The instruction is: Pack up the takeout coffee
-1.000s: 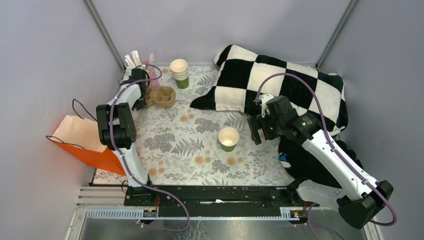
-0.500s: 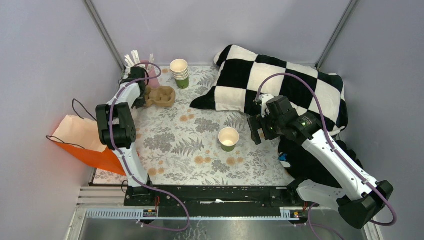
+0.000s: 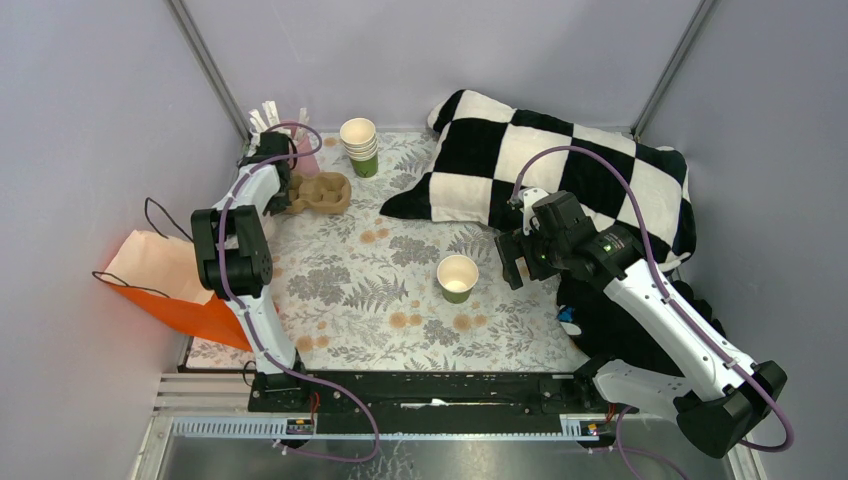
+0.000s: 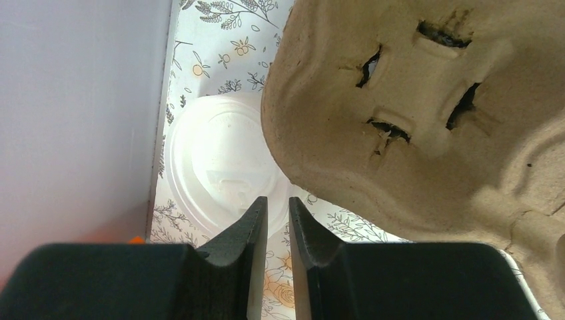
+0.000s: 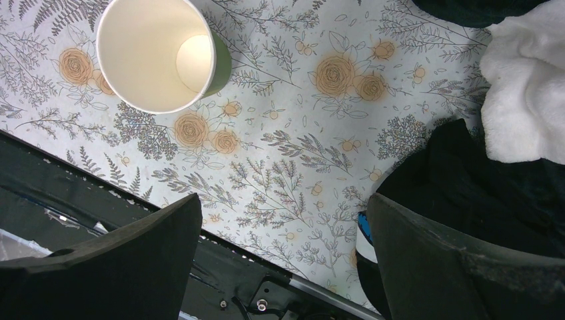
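Pulp carrier (image 4: pixel 426 113) overhangs white lid (image 4: pixel 213 167); wall (image 4: pixel 73 100) hems left end effector (image 4: pixel 278 200).

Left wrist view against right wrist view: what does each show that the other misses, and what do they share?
Only the left wrist view shows the flat white lid, partly hidden by the cardboard cup carrier, just beyond the left gripper, which is nearly shut. Only the right wrist view shows the lidless green cup standing upright, the black fabric, and the right gripper wide open. Both show the floral tablecloth.
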`<state>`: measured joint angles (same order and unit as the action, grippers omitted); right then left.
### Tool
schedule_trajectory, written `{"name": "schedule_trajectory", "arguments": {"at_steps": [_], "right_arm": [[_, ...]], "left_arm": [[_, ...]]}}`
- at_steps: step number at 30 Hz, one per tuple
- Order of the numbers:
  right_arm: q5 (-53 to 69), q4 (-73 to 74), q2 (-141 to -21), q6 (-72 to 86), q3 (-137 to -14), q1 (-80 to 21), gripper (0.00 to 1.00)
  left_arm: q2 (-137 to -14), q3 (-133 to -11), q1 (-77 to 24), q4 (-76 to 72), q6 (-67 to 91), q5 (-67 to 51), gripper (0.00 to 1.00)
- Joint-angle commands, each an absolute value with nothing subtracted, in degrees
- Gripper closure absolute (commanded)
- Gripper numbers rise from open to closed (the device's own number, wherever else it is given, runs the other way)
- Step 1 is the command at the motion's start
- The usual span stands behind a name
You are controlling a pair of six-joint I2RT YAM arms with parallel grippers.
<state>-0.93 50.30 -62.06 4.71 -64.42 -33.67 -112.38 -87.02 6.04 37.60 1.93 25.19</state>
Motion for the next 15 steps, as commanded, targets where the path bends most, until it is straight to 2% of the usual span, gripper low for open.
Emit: {"name": "schedule_trajectory", "arguments": {"at_steps": [1, 15], "right_arm": [[-1.23, 48.68, -62.11, 3.94, -64.96, -34.10, 0.00], [-1.06, 48.60, -62.27, 3.87, -64.79, -34.10, 0.00]], "left_arm": [[-112.89, -89.64, 6.94, 36.92, 1.23, 24.71, 0.79], [-113.65, -89.26, 6.97, 37.04, 1.63, 23.78, 0.75]]}}
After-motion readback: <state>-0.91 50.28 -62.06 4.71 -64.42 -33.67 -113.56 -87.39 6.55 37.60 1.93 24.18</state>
